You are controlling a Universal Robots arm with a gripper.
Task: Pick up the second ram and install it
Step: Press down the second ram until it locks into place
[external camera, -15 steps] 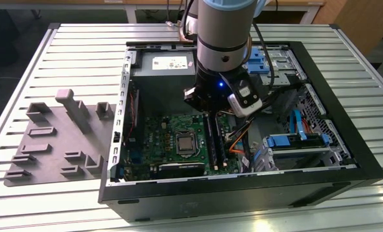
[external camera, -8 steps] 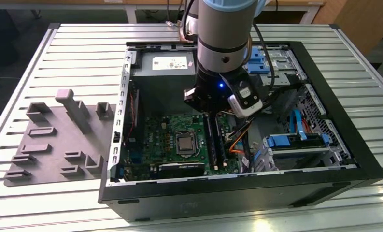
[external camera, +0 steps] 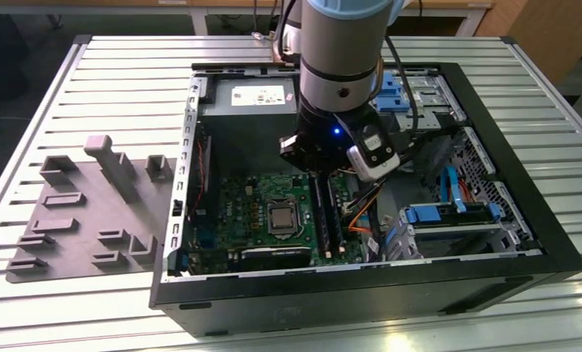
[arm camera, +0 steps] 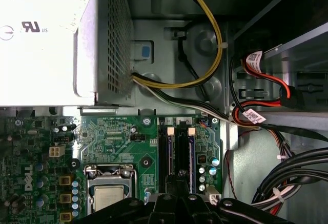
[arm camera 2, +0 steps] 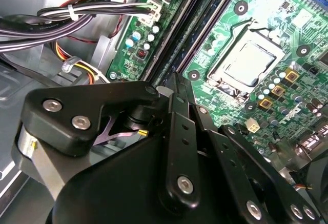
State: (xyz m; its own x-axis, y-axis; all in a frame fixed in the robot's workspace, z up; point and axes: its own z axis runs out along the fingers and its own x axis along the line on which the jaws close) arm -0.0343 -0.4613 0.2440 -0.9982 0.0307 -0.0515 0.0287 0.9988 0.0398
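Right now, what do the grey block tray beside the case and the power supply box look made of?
Grey block tray: matte, uniform grey with no glints, probably moulded or printed plastic. Silver power supply box: bare sheet metal by its look, pale sheen and a perforated vent wall; the exterior view shows it inside the black computer case.

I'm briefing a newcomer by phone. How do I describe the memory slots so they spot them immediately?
Look inside the open black computer case, at the green motherboard. Beside the square silver processor, toward the exterior view's right and under the gripper, lie the memory slots: long, narrow, parallel black strips among small round capacitors.
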